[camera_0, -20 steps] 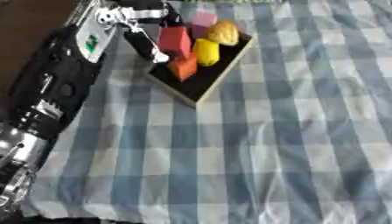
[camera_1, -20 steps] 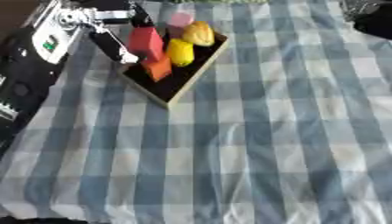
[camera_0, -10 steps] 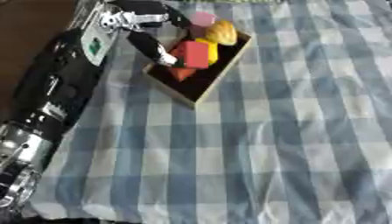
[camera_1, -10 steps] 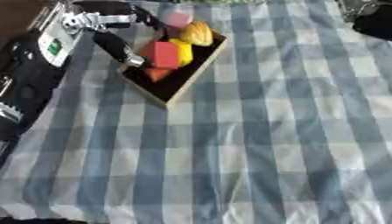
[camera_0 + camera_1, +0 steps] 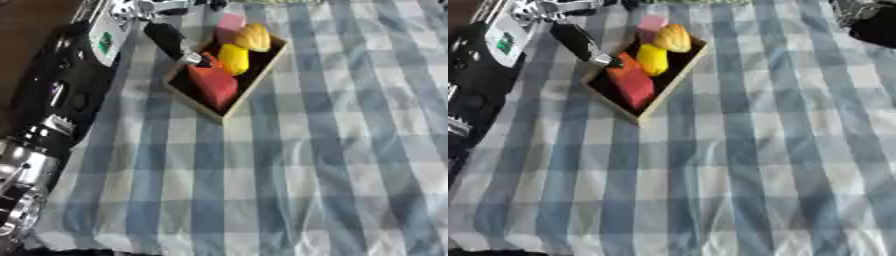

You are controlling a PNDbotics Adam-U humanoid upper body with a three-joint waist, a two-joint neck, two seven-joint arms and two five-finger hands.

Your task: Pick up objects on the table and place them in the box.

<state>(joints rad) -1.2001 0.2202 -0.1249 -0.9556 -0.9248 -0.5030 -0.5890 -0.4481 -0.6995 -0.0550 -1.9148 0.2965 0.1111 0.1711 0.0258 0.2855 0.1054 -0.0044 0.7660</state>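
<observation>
Red block lay flat in the box beside yellow pieces, the left robot hand open-fingered above it, apparently released, holding nothing.

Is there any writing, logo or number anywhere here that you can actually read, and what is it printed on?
No text here can be read.
White plate with a green mark on the robot's left arm: the mark is too blurred to read, if it holds text at all.
Box, the blocks inside it and the checked cloth: no writing shows.
</observation>
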